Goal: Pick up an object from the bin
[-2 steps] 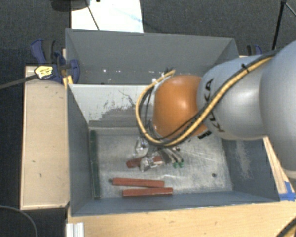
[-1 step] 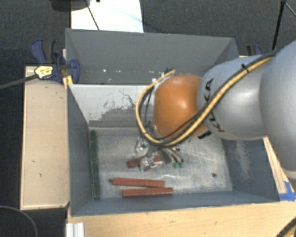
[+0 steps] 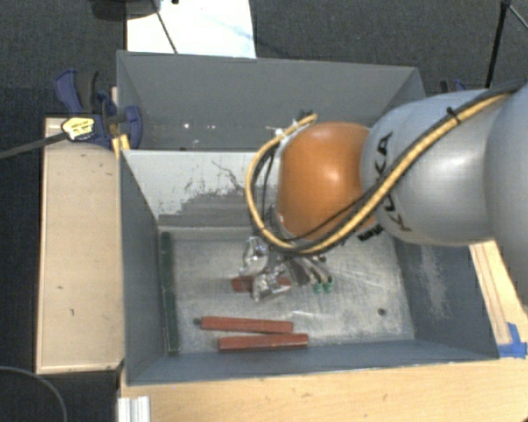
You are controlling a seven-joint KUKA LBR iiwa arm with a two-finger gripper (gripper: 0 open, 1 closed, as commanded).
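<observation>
My gripper [image 3: 264,275] is low in the middle of the bin, under the arm's orange cover. It sits right over a short reddish-brown stick [image 3: 242,283], whose left end pokes out beside it on the bin floor. Whether the stick is gripped is hidden by the gripper's metal parts. Two longer reddish-brown sticks lie side by side nearer the front wall, one [image 3: 246,324] just behind the other [image 3: 262,342]. The small green tips just to the right are part of the gripper.
A long dark green strip [image 3: 167,293] lies along the foot of the left wall. The arm and its cables come in from the right and cover the bin's back right part.
</observation>
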